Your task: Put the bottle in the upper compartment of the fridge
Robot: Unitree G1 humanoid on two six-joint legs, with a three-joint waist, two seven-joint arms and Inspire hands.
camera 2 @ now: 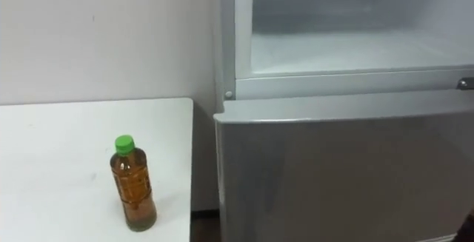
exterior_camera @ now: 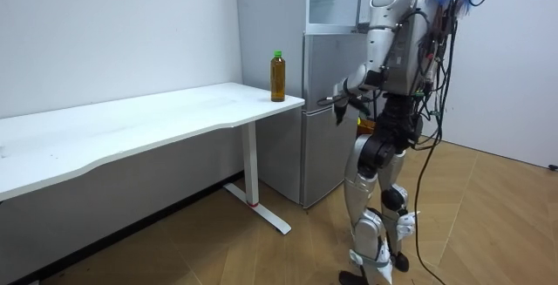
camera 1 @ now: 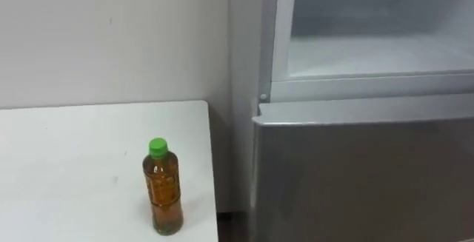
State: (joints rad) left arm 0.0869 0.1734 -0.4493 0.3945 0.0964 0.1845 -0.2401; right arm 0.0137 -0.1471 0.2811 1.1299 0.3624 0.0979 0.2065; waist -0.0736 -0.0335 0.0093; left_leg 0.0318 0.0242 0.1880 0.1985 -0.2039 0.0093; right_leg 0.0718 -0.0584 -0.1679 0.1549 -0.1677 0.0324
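Upright bottle (camera 1: pixel 164 190) near table (camera 1: pixel 74 146) edge, beside open upper fridge (camera 1: pixel 370 49); left hand (exterior_camera: pixel 340 104) state unclear.

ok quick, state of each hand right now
left hand: open, fingers relaxed, holding nothing
right hand: cannot be told

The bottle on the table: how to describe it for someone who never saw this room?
Left of the tall grey metal fridge stands a white rectangular table. Near its corner by the fridge stands an upright clear plastic bottle of amber liquid; its bright green cap marks it among white and grey.
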